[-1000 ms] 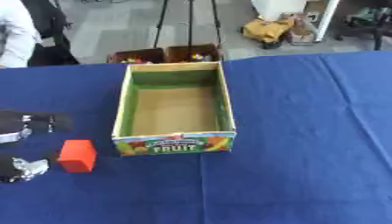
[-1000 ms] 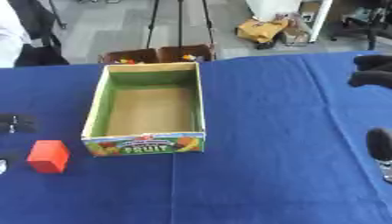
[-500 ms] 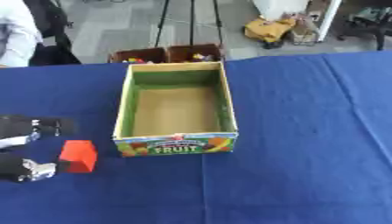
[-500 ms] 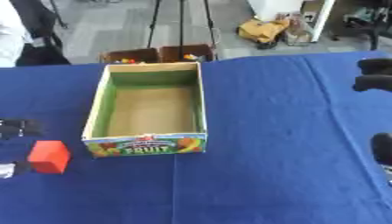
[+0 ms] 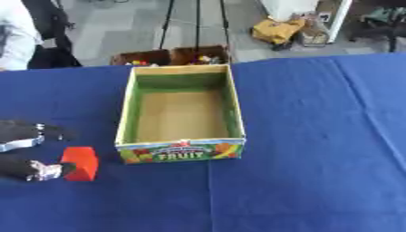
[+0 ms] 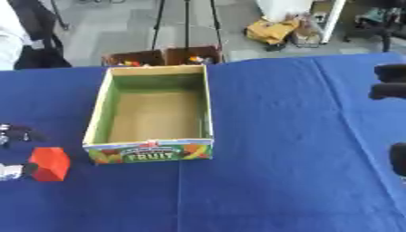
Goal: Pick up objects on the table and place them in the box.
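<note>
Left hand (image 5: pixel 28 149) at lower left, fingers spread either side of the red block (image 5: pixel 80 163); empty box (image 5: pixel 182 115) centre; right hand (image 6: pixel 393 86) at right edge, finger state indiscernible.

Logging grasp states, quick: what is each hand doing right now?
Left hand: beside the red block, fingers reaching around it; grip cannot be told.
Right hand: at the right edge, away from the box; fingers cannot be told.
</note>
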You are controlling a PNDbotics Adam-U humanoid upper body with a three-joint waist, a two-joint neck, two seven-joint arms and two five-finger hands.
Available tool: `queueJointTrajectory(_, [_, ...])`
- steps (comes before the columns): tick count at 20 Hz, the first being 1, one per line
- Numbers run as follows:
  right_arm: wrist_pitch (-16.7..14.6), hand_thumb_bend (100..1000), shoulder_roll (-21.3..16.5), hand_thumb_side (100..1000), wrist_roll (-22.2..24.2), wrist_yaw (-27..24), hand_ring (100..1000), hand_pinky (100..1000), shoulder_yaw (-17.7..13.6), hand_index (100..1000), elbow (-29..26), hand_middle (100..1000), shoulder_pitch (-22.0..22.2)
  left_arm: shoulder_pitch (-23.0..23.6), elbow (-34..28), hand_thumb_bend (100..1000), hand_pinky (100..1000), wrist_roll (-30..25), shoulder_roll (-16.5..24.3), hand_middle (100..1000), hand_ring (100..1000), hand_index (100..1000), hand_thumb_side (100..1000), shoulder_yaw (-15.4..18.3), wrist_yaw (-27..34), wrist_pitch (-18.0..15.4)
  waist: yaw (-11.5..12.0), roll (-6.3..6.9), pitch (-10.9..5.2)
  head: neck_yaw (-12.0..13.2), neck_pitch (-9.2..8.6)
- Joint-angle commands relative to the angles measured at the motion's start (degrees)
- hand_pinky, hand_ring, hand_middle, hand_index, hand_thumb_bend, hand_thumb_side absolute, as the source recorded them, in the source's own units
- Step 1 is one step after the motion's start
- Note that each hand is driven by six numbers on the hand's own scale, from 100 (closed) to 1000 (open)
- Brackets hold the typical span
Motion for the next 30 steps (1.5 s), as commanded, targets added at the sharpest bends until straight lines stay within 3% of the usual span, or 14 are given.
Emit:
queueJointTrajectory(1, [0.1,337,-0.8,1000,0.0,-0.7,752,662,-0.1,739,-1.1,531,-0.5,-1.4,1.4,372,738,-4.4,1.5,899,893,1000,1000,-0.4,-0.3,-6.5,-0.2,0.92,0.0,0.3,-0.55])
queueJointTrajectory(18, [0.3,344,-0.3,1000,-0.2,-0.6,753,664,-0.2,728,-1.1,515,-0.4,-2.0,5.5,330,738,-4.4,0.7,952,908,1000,1000,-1.7,-4.0,-11.8,-0.7,1.07,0.57,0.8,-1.17])
queueJointTrajectory(23, [0.4,345,-0.3,1000,-0.3,-0.4,753,664,-0.2,725,-1.1,510,-0.4,-2.4,5.5,328,730,-4.4,0.4,938,904,1000,1000,-1.5,-5.2,-12.0,-0.9,1.04,0.8,0.9,-1.26])
queueJointTrajectory(30, [0.7,347,-0.2,1000,-0.7,-0.2,753,664,-0.3,722,-1.1,505,-0.3,-2.4,5.4,214,694,-4.4,0.2,917,879,1000,1000,-1.5,-6.0,-12.1,-0.9,1.01,1.01,0.8,-1.22])
